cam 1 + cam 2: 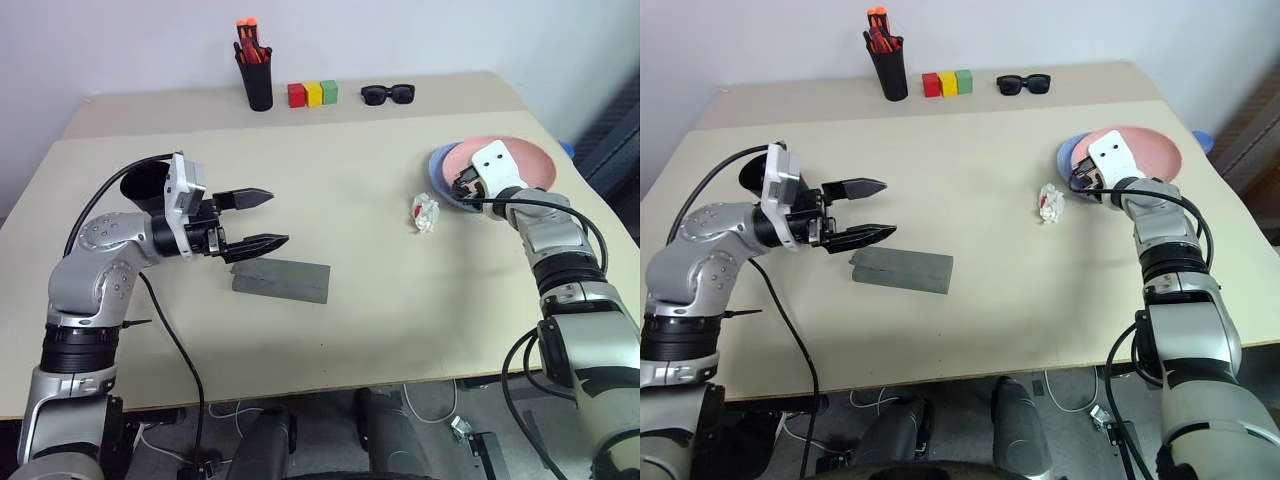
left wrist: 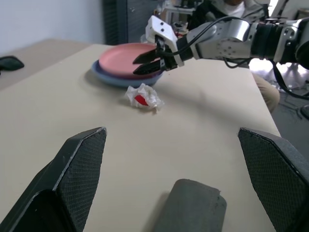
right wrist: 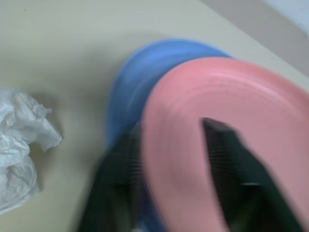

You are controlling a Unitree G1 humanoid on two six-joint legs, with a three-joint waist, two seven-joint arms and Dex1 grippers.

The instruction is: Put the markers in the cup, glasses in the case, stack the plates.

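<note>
Salmon pink plate (image 1: pixel 510 160) lay askew on light blue plate (image 1: pixel 441 165), right gripper (image 2: pixel 148 63) straddled the pink rim, fingers parted, left gripper (image 1: pixel 255 220) gaped wide over closed grey case (image 1: pixel 281 281)

Mid-surface (image 1: pixel 370 215): lay open.
Obstacles: crumpled paper (image 1: pixel 426 212) beside plates (image 1: pixel 520 160); case (image 1: pixel 281 280) under left claw (image 1: pixel 262 220).

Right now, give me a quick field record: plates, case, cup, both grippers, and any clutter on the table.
plates: pink plate lies on blue plate, shifted off-centre
right gripper: at the plates' near rim, one finger over the pink plate, one under it
left gripper: open, empty, above the case's end
case: closed, flat on table
cup: behind left arm
clutter: crumpled paper beside plates; pen holder, blocks, sunglasses at far edge
</note>
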